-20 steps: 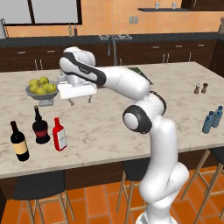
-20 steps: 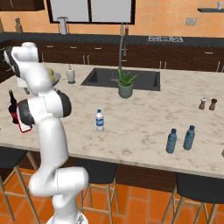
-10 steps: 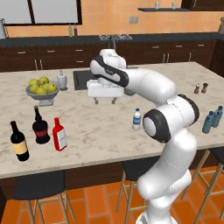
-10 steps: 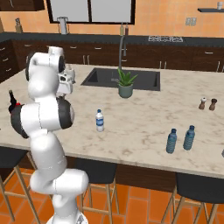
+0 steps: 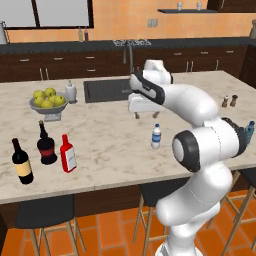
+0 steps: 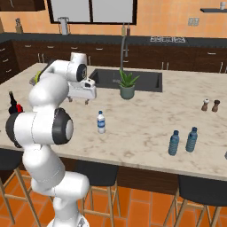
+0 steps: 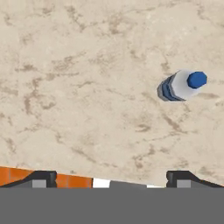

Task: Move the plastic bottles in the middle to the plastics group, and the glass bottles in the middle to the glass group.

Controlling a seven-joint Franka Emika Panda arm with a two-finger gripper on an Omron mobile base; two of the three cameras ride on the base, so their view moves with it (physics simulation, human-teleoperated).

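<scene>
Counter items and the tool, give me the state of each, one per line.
Tool: open, empty, above the counter.
Clear bottle: upright, capped, alone mid-counter.
Red bottle: upright beside the wine bottles.
Squat wine bottle: upright.
Slim wine bottle: upright.
Two blue bottles: upright, side by side.
Fruit bowl: full.

Home kitchen, marble island [image 5: 110,135], sink [image 6: 128,79]; dark cabinets [image 5: 60,67], stools [image 6: 95,173]

Even, bright rendered light, no glare anywhere.
No shadow sits under the whitish-clear blue-capped plastic bottle [image 7: 181,86] on the beige marble counter [image 7: 87,87]; edges look slightly soft.
</scene>
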